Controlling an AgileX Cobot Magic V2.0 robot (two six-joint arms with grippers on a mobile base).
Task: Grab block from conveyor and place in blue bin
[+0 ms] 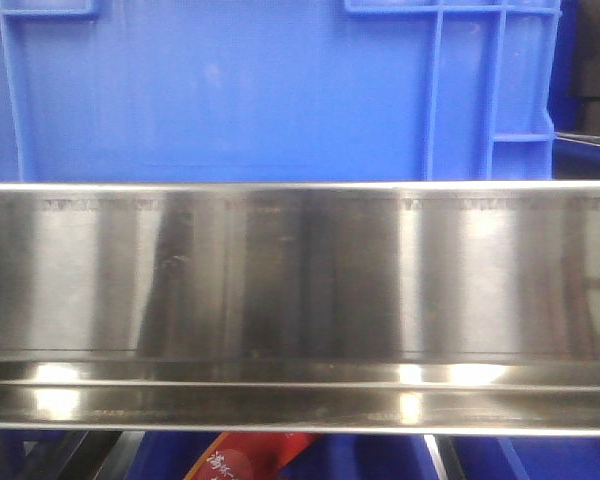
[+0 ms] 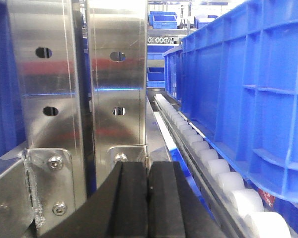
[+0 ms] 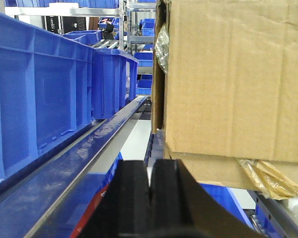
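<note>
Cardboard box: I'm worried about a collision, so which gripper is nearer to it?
Right, apparently. The right gripper, shut, sits just below the cardboard box. The left gripper, also shut, faces steel uprights; no box shows in its view.

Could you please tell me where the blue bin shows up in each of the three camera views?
Front view: the blue bin fills the top, behind the steel rail.
Left wrist view: a blue bin runs along the right, beside white rollers.
Right wrist view: blue bins line the left.
Shared landmark: the ribbed blue walls; whether it is the same bin cannot be told.
</note>
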